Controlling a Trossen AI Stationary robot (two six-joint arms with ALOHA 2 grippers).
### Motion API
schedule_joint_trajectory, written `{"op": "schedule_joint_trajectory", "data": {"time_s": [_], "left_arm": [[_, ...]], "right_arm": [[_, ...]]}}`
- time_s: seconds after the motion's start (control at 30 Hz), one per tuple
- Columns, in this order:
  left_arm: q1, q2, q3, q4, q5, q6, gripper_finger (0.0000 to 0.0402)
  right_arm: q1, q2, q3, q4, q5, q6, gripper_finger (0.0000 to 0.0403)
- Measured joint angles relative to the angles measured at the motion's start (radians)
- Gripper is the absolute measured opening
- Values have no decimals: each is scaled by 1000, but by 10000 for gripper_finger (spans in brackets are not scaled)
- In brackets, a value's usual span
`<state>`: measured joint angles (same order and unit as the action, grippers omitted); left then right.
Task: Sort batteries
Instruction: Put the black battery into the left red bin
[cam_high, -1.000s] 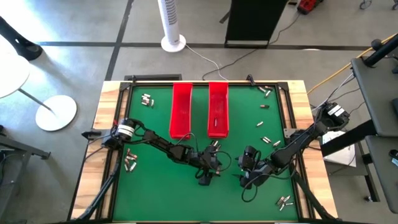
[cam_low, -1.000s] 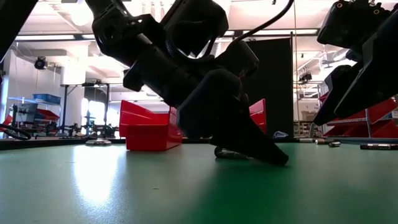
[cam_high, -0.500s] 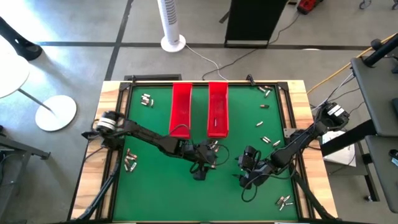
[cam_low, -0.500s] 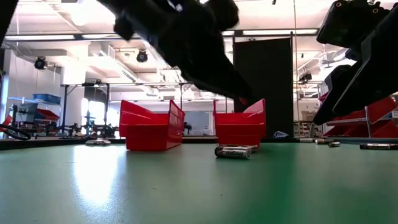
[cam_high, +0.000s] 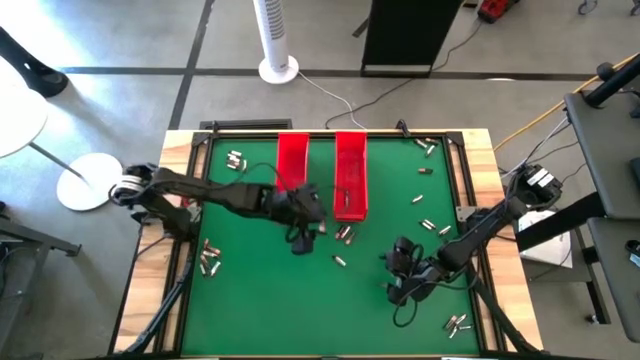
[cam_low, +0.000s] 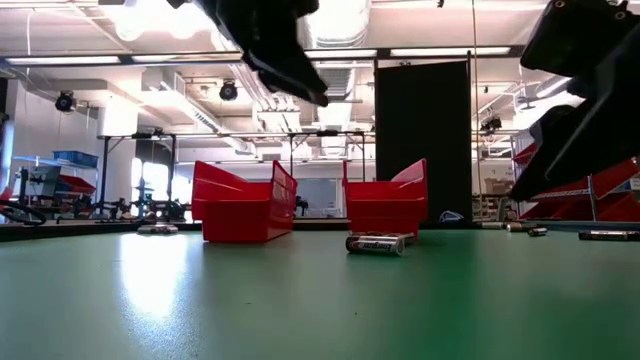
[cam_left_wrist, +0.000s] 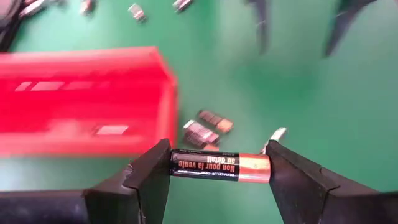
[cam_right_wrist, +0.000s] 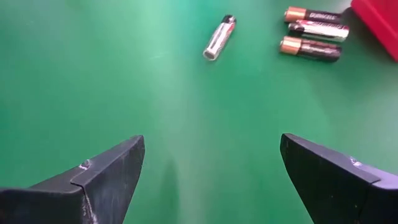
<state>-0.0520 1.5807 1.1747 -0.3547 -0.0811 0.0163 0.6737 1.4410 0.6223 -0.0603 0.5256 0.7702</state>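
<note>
On the green table top (cam_high: 260, 300), high view: wood-framed mat, two red trays (cam_high: 291, 174) side by side at the far edge's middle. Batteries (cam_high: 344, 234) scattered: a few just off the right tray's near end, a cluster near the left edge, some at the far left corner, more along the right edge and at the near right corner. Left gripper (cam_high: 300, 238) sits at the left tray's near end. Right gripper (cam_high: 397, 262) waits right of centre toward the near edge. Grey floor around, white fan base beyond the far edge, black cabinet beside it.

Low view: both trays across the mat, a few batteries lying in front of the right one. Behind: workshop, ceiling lights, shelving, black panel.

Left wrist view: fingers (cam_left_wrist: 149, 177) clamped on a black-and-copper battery (cam_left_wrist: 220, 167), held crosswise end to end above mat and tray corner.

Right wrist view: fingers (cam_right_wrist: 109, 168) spread wide, nothing between; three batteries lie near a tray corner, a silvery one apart.
</note>
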Motion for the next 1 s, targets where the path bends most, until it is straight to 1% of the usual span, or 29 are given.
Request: {"op": "schedule_joint_trajectory", "data": {"time_s": [0.2, 0.3, 0.53, 0.6, 0.73, 0.87, 1.0], "left_arm": [[106, -71, -9, -155, 0, 6, 213], [143, -96, -10, -228, 0, 24, 213], [200, -143, -35, -281, 2, 96, 213], [224, -141, -49, -285, 1, 121, 213], [271, -92, -61, -292, 1, 180, 213], [324, -43, -61, -299, 14, 242, 213], [359, -6, -61, -304, 19, 273, 213]], "right_arm": [[41, 0, -15, 38, 45, 17, 368], [49, 0, -21, 46, 51, 25, 368], [48, 0, -34, 49, 52, 71, 368], [43, 0, -35, 50, 52, 72, 368], [7, 0, -35, 51, 44, 75, 368], [-54, -6, -24, 47, -33, 66, 368], [-117, -23, 0, 31, -79, -29, 368]]}}
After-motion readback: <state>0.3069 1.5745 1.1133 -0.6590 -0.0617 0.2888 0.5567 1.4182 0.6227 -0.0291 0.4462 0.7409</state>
